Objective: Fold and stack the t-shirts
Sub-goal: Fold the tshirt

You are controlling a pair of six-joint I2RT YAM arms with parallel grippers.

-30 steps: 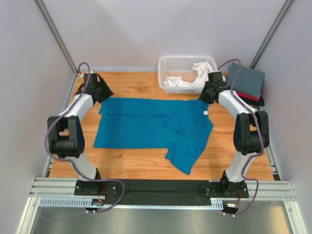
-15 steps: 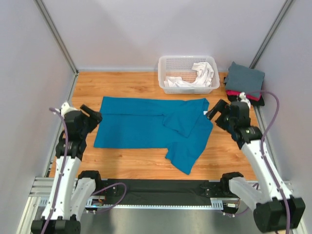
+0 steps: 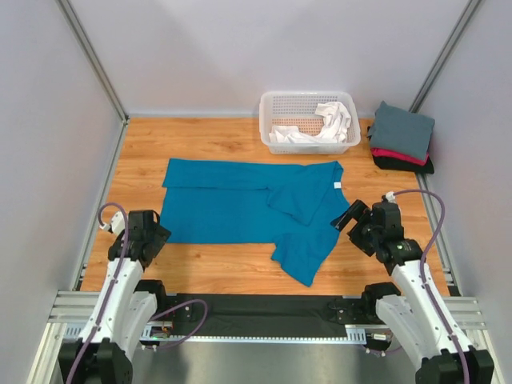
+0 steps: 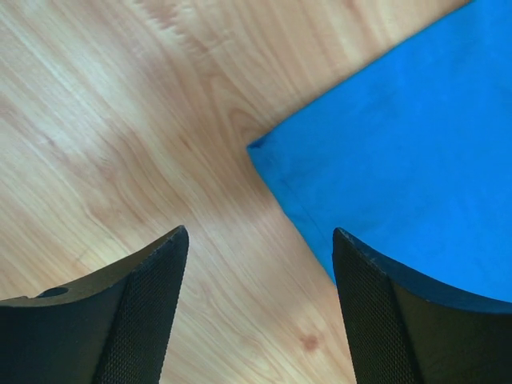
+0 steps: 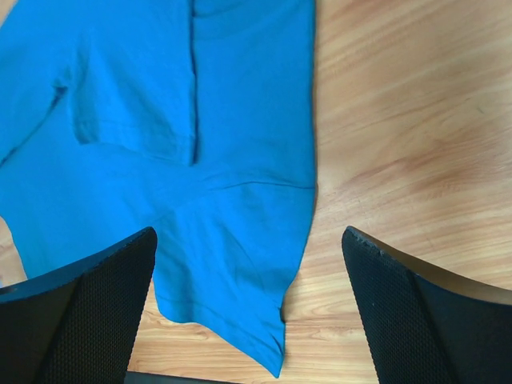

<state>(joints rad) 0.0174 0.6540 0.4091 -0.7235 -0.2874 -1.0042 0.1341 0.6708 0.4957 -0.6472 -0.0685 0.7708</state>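
Observation:
A large teal-blue t-shirt lies partly folded across the middle of the wooden table, its white neck label on the right and a sleeve flap reaching toward the near edge. My left gripper hovers open at the shirt's near left corner, nothing between its fingers. My right gripper stands open over the shirt's right side, holding nothing. At the back right sits a stack of folded t-shirts: slate-grey on top, red-pink, then black.
A white lattice basket stands at the back centre with crumpled white cloth inside. Grey walls close in the left, right and far sides. Bare wood shows beyond the shirt and along the near edge.
Both arms have drawn back from the shirt's far corners to its near side. Both grippers opened wider. The teal shirt lies where it did.

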